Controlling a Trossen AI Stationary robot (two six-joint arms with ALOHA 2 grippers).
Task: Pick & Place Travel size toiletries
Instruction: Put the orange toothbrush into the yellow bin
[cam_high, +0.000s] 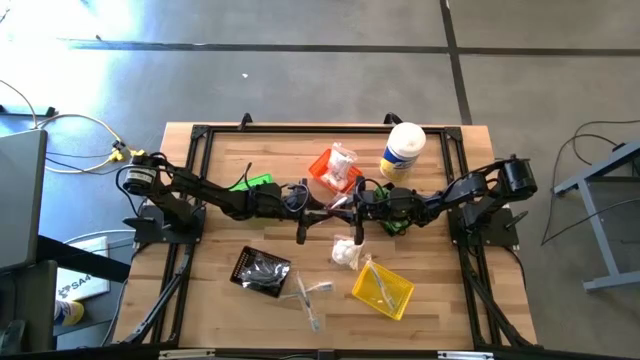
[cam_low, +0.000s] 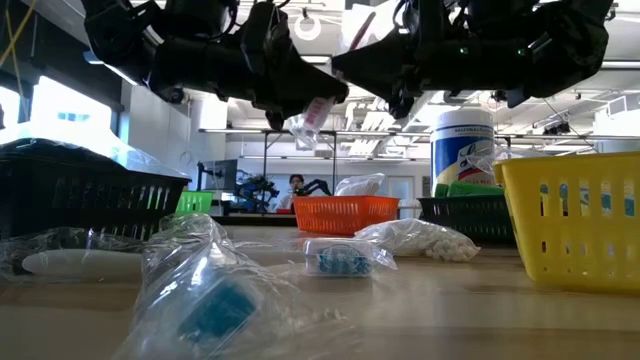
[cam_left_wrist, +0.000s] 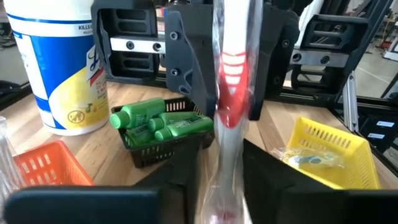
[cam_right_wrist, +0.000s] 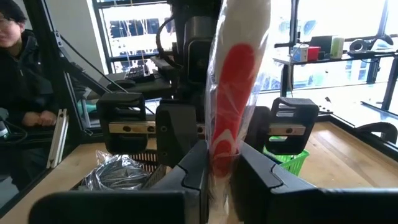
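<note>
A clear-wrapped stick with a red and white handle (cam_left_wrist: 231, 74) stands roughly upright in the air over the table's middle (cam_high: 338, 204). My two grippers face each other there, both level. My left gripper (cam_left_wrist: 221, 165) comes from the left and my right gripper (cam_right_wrist: 222, 167) from the right, each with its fingers closed in on the stick. In the low view the stick's lower end (cam_low: 308, 118) hangs under the grippers. More toiletries lie about: green bottles (cam_left_wrist: 163, 122) in a black bin, a white packet (cam_high: 347, 252) and clear-wrapped sticks (cam_high: 310, 292) flat on the table. My left gripper has the stick's lower, clear-wrapped part (cam_left_wrist: 219, 186) between its two fingers, coming level from the table's left and lying across the stick. Its fingers stand right against the wrapper on both sides. The stick is clear of the table. My right gripper pinches the stick at the lower part of the red handle (cam_right_wrist: 225, 146) between its two fingers, level from the table's right and across the stick. The stick rises upright above the fingers in its clear wrapper.
A tall white canister with a yellow label (cam_high: 403, 150) stands far right. Near it sits an orange bin (cam_high: 335, 170) holding packets, and a green bin (cam_high: 255, 183) is at the left. A black bin (cam_high: 262, 270) and a yellow bin (cam_high: 383, 290) sit near the front. A person (cam_right_wrist: 18, 68) sits beyond the table.
</note>
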